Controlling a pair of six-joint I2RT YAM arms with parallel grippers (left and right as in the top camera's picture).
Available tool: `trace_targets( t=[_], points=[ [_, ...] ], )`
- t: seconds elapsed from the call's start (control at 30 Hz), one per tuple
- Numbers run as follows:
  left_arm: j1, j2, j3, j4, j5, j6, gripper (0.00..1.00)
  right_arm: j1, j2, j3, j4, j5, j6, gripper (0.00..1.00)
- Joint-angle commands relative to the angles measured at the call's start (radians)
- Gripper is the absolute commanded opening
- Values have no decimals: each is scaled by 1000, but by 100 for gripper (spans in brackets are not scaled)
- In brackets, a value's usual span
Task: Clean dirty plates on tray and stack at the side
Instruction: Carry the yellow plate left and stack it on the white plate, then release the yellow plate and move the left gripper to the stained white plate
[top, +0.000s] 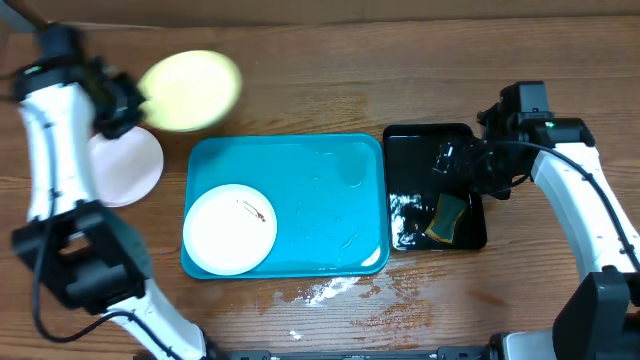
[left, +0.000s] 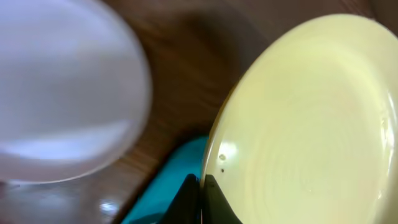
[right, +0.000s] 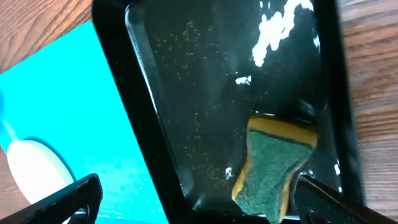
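Pale yellow-green and blurred, a round shallow plate (top: 190, 90) is hanging above the wooden worktop (top: 400, 90), just beyond the far left corner of the large turquoise-blue rectangular plastic tray (top: 320, 200). The left fingers (left: 189, 198) are pinching its rim, closed on the edge. The left arm (top: 45, 150) is reaching up along the left side of the worktop, its wrist bending inward toward the plate. Beside that arm, a plain white round plate (top: 128, 165) is lying on the worktop, off the tray. A second white round plate (top: 230, 228), carrying a small brown smear, is sitting in the tray's near left corner. The right arm (top: 585, 200) is bending in from the right. The right fingers (right: 74, 198) are standing wide apart, gripping nothing and hovering above a smaller glossy black tray (right: 186, 74), which is lying just right of the turquoise one. A yellow-and-green sponge (right: 273, 168) is resting in the black tray, with white glare nearby.
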Motion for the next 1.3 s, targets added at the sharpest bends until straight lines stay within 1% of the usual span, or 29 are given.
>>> trace_targets(
  t=[0.0,0.17,0.33,0.37,0.4,0.43,0.47,0.5,0.53,0.6,0.67,0.73,0.87,0.97,1.0,1.03,1.1,1.17,1.27],
  points=[
    [169,-45,-65,-12,17,-21,4,14,-8,8,10,10,5,100],
    [313,-45,-191,17,-80,-21,4,14,-8,8,14,10,5,100],
    [356,-45,-309,142,-116,-21,4,14,-8,8,10,10,5,100],
    [356,-45,-315,150,-116,-21,8,14,-8,8,10,10,4,100],
    [354,-45,-315,151,-111,-21,23,14,-8,8,10,10,4,100],
    [354,-45,-315,151,-104,-21,48,14,-8,8,10,10,4,100],
    [354,-45,-315,146,-68,-14,70,14,-8,8,10,10,4,100],
    [354,-45,-315,140,-42,-4,77,14,-8,8,10,10,4,100],
    [354,-45,-315,124,9,16,80,14,-8,8,10,10,4,100],
    [344,-45,-315,56,111,50,80,14,-8,8,11,10,4,100],
    [317,-45,-315,2,133,71,80,14,-8,8,11,10,4,100],
    [278,-45,-315,-45,134,89,79,14,-8,8,13,10,4,100],
    [122,-55,-315,-107,126,138,75,14,-8,8,14,10,5,100],
    [30,-78,-315,-154,65,136,73,14,-8,8,14,10,5,100],
    [12,-93,-316,-170,47,135,70,14,-8,8,14,10,5,100],
    [0,-110,-318,-183,41,135,70,14,-8,8,14,10,5,100],
    [-23,-172,-332,-198,30,128,70,14,-8,8,14,10,5,100],
    [-62,-307,-411,-183,12,101,70,14,-8,8,14,10,5,100],
    [-126,-472,-591,-97,-97,9,70,14,-8,8,14,10,5,100]
  ],
)
